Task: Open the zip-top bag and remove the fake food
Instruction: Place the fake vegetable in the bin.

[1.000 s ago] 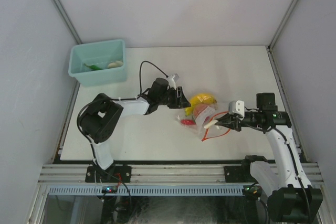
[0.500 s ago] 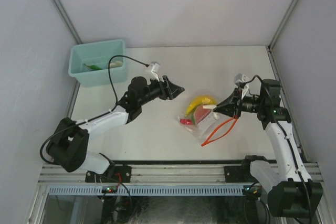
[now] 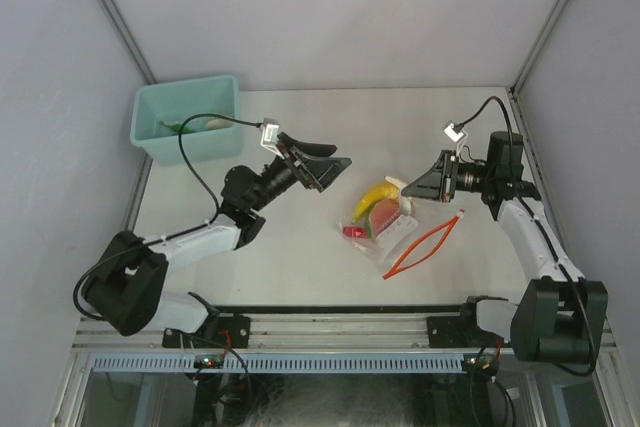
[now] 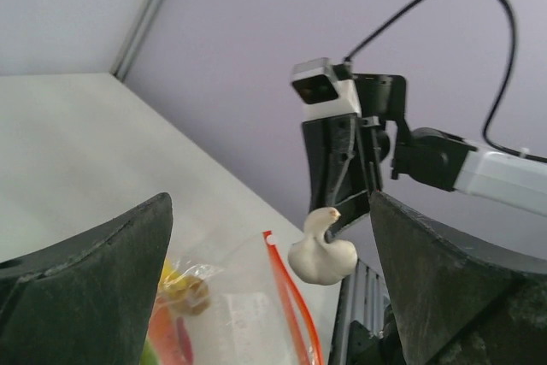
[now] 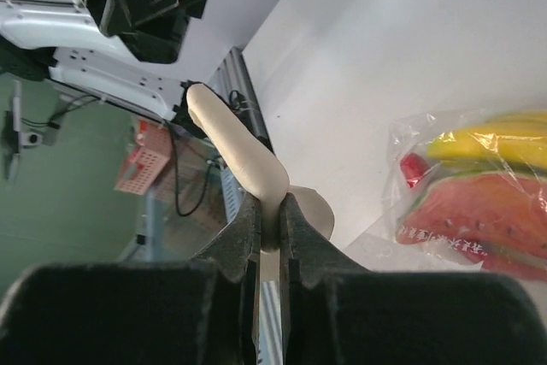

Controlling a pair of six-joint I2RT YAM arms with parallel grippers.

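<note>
Right gripper (image 5: 272, 211): jaws closed on a whitish piece (image 5: 229, 138) of fake food, pinched low on its body, with the long rounded end poking toward the upper left of the wrist frame. It is carried clear of the table (image 3: 250, 277), right of centre in the overhead frame, just beside the right tip of the banana (image 3: 378, 193).

Left gripper (image 3: 328, 158): jaws spread wide, holding nothing, raised left of centre and aimed toward the bag.

Zip-top bag (image 3: 398, 235): lies flat on the table at the centre of the overhead frame, between the two grippers. The red-orange zip strip (image 3: 425, 244) runs along its lower right edge, its two halves parted into a loop, so the mouth reads as open. Clear, creased film, judged very light, limp and slick, and likely to slide or lift with whatever is pulled from it. Best hold: the zip strip, the one stiffer edge, pinched on one lip alone.

Contents: banana, yellow and curved, at the upper end; red slice (image 3: 384, 217) below it; small red piece (image 3: 352, 232) at the bag's left edge, inside or outside cannot be told. Judged hollow plastic: light, rigid, smooth, apt to squirt from a shallow pinch. Take the banana across its middle and the slice across its flat faces.

Teal bin (image 3: 150, 139): upper left of the overhead frame, well apart from the bag. A green piece (image 3: 176, 127) and a pale piece (image 3: 216, 122) lie inside.
</note>
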